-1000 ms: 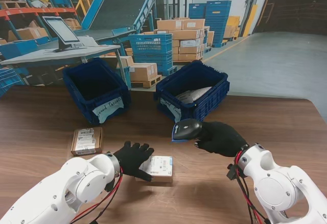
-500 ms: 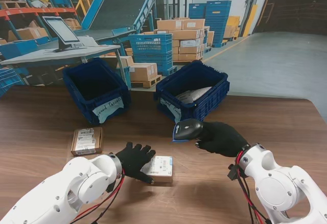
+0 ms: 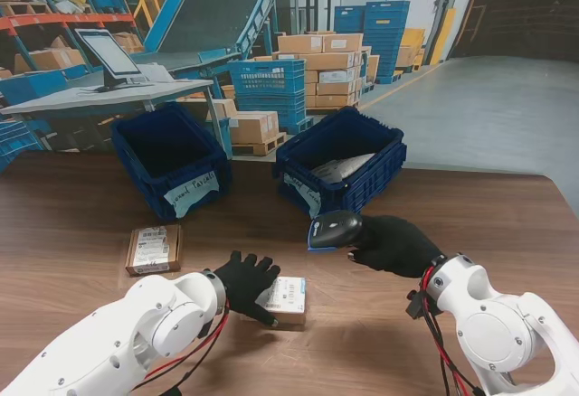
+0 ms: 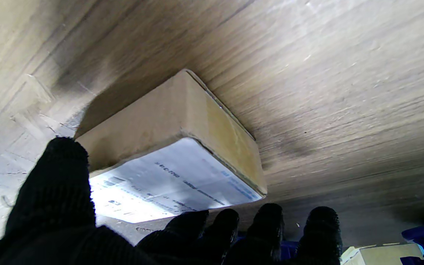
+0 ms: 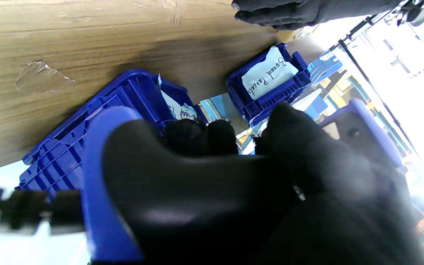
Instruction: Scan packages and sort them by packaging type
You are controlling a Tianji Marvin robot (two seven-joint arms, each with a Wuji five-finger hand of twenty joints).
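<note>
**Box under the left hand, scanner raised: the grab is not yet made**

The left hand, in a black glove, lies spread over the near-left edge of the small brown cardboard box with a white shipping label, which sits flat on the brown wooden table in front of me. In the left wrist view the thumb stands at one side of the box and the other fingers reach past its labelled face; none is curled round it, so the hand is open and holds nothing. The right hand is closed round the black handheld barcode scanner with a blue trim, held off the table with its head aimed toward the box.

A second flat cardboard parcel waits farther left. Beyond stand two dark blue plastic crates: the left crate, labelled for boxed parcels, and the right crate, which already holds a pale soft package.

The risks, as I judge them: the spread fingers partly cover the label, which could block the scan; and a shallow grip on one edge could let the box tip or slide when lifted.
</note>
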